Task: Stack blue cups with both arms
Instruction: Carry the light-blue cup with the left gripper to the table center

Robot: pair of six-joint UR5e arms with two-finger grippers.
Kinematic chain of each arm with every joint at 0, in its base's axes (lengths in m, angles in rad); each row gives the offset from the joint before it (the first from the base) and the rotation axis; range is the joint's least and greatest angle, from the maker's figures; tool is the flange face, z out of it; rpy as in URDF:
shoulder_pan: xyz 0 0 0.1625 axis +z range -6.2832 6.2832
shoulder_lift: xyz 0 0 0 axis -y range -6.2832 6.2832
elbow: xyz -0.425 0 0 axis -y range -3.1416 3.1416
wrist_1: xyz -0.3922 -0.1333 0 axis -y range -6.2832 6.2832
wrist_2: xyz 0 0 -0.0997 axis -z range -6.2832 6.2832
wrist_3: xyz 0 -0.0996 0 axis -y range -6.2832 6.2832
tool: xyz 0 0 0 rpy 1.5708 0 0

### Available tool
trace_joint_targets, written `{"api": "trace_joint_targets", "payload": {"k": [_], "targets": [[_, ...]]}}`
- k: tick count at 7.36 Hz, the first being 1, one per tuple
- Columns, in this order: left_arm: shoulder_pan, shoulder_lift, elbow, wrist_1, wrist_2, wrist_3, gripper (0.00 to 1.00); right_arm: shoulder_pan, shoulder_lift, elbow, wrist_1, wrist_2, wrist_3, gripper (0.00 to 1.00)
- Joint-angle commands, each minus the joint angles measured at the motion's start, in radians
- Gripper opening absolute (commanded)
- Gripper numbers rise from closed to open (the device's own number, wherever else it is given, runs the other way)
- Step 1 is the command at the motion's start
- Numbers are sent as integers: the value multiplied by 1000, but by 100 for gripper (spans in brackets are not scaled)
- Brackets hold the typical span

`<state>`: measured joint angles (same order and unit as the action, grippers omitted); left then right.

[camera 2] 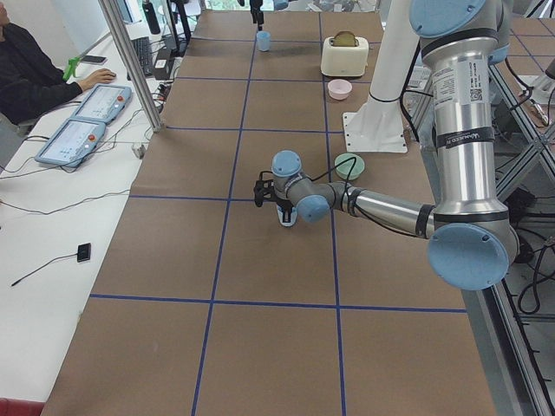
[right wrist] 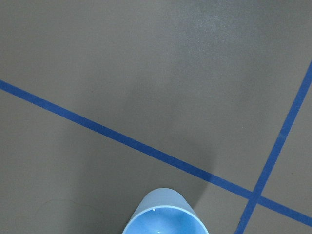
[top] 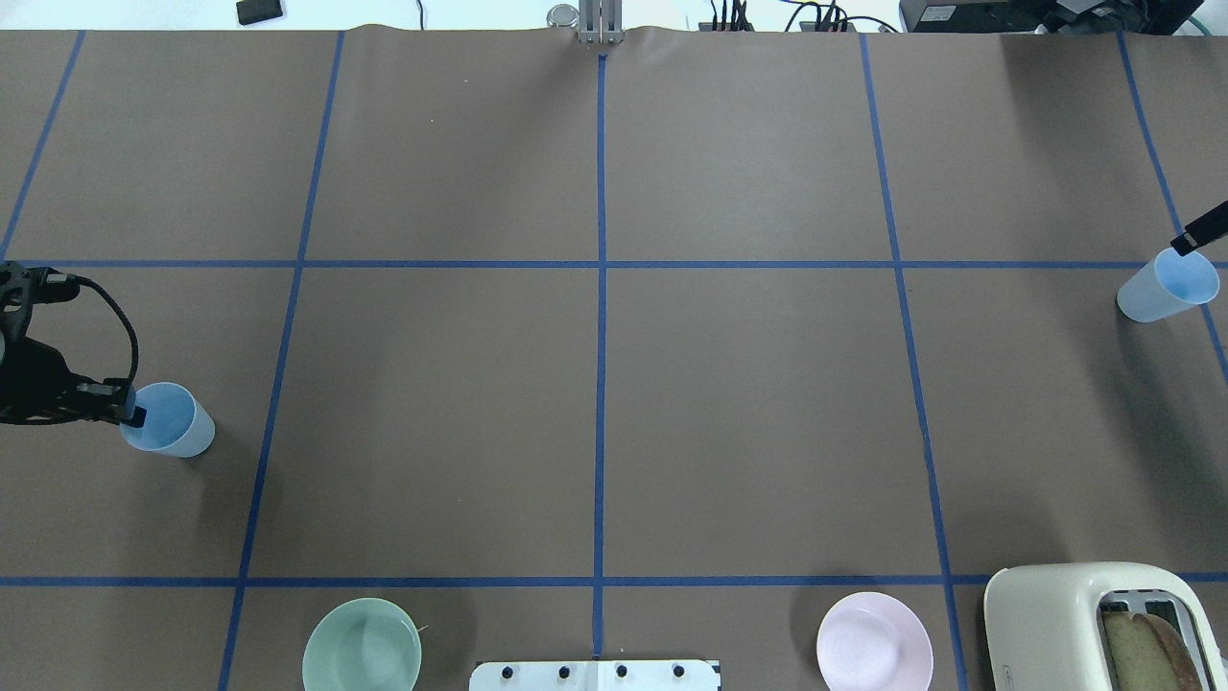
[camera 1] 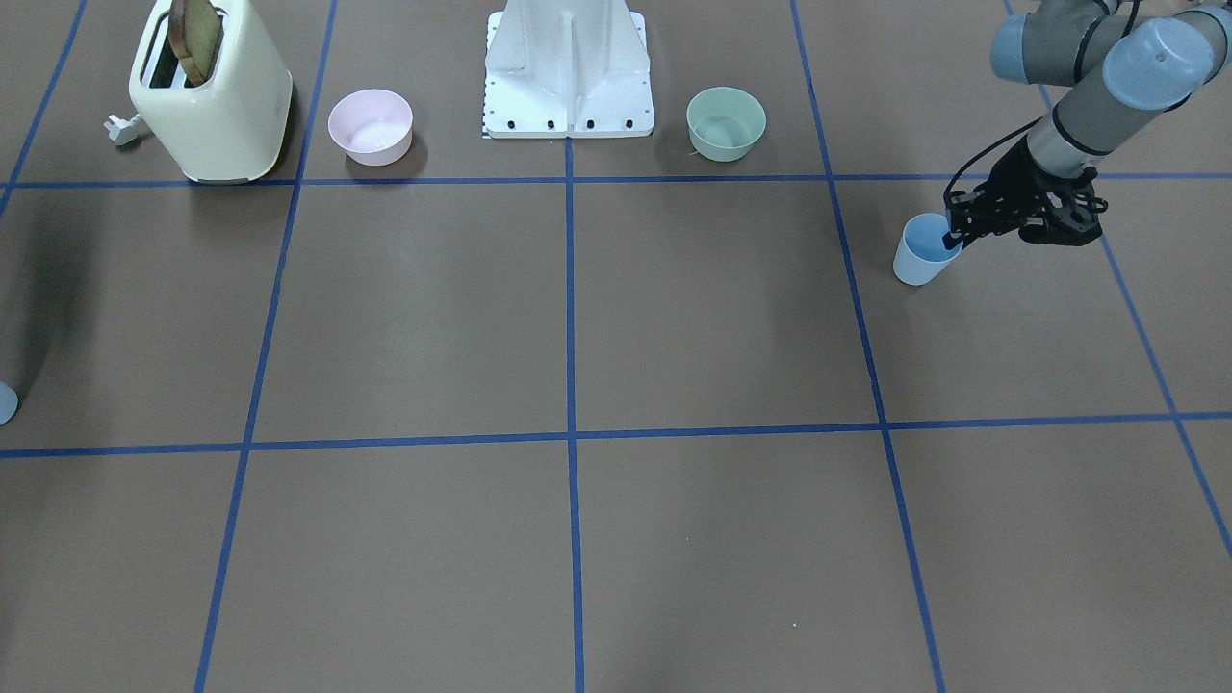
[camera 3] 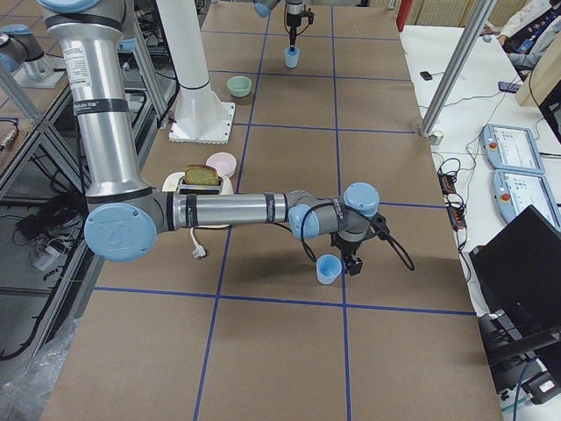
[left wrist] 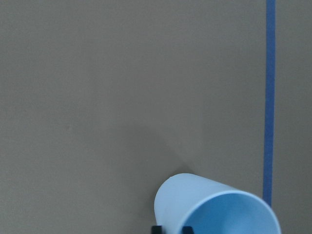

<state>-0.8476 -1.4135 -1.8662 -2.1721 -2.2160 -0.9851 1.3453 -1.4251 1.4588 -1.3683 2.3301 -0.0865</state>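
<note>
One blue cup (top: 177, 434) stands at the table's left side. My left gripper (top: 132, 416) is at its rim, one finger inside and one outside, closing on the wall; the front view (camera 1: 953, 237) and the left wrist view (left wrist: 171, 229) show this too. The cup also shows in the left wrist view (left wrist: 214, 209). The other blue cup (top: 1163, 290) stands at the far right edge. My right gripper (top: 1192, 238) shows only as one black finger at that cup's rim. The right wrist view shows the cup (right wrist: 165, 217) but no fingers, so I cannot tell its state.
Near the robot's base stand a cream toaster (camera 1: 217, 106) holding toast, a pink bowl (camera 1: 371, 126), a pale green bowl (camera 1: 726, 122) and the white pedestal (camera 1: 568, 77). Blue tape lines grid the brown table. An operator (camera 2: 26, 69) sits beside the table.
</note>
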Motion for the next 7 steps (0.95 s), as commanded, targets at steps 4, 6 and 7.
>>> {"api": "trace_joint_targets", "payload": {"k": [4,6,7], "targets": [[-10,-4,-57,15,-13,-30,0,0,2,0,0,0,-1,100],[-14,-159,-59,216,-41,-70,0,0,5,0,0,0,-1,100],[-18,-289,-57,385,-36,-70,0,0,6,0,0,0,-1,100]]}}
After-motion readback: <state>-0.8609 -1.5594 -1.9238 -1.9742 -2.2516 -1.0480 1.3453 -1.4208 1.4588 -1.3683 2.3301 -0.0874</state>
